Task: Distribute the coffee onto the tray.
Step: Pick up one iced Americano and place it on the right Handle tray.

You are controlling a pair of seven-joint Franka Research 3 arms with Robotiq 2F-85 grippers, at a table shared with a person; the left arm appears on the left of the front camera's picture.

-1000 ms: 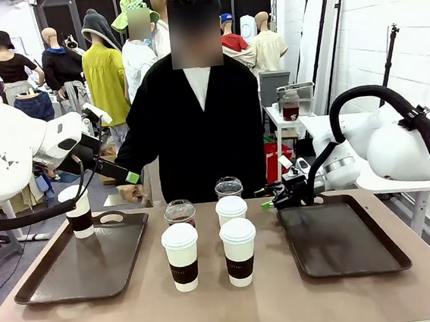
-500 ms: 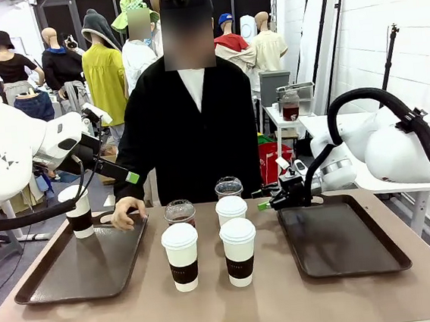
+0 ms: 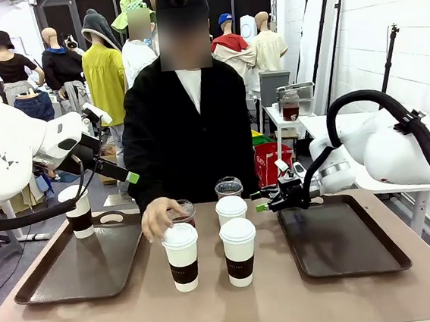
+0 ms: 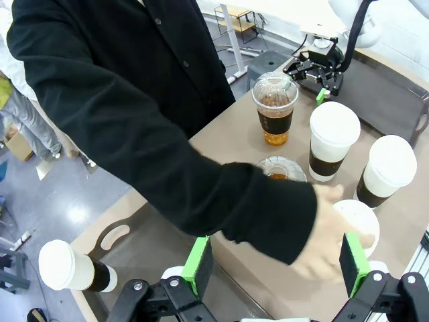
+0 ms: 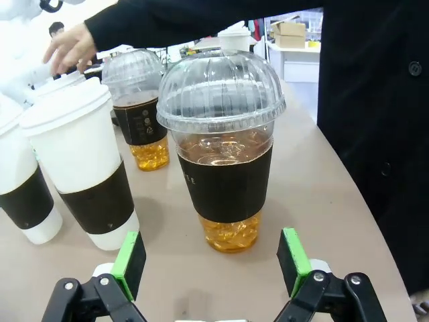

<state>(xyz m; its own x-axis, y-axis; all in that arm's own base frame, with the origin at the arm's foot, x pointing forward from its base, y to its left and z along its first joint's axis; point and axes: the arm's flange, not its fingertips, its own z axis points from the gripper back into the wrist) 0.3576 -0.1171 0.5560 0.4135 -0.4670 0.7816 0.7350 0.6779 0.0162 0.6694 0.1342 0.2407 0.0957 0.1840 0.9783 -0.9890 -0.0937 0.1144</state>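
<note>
Though beside tray [image 3: 68, 298] rim, cup [image 3: 81, 222] inside.

White cups [image 3: 239, 248], dark brown sleeves [image 3: 241, 269]; clear cups [image 5: 223, 94], brown drink [image 5: 224, 151].

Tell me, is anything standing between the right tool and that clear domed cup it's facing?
Nothing visible. The right tool, open, faces the clear domed cup straight on, with bare table between them. The person's hand is off at the white cups.

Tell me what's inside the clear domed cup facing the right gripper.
The clear domed cup holds brown liquid, paler amber at the bottom. Its dark sleeve hides the contents at mid-height.
</note>
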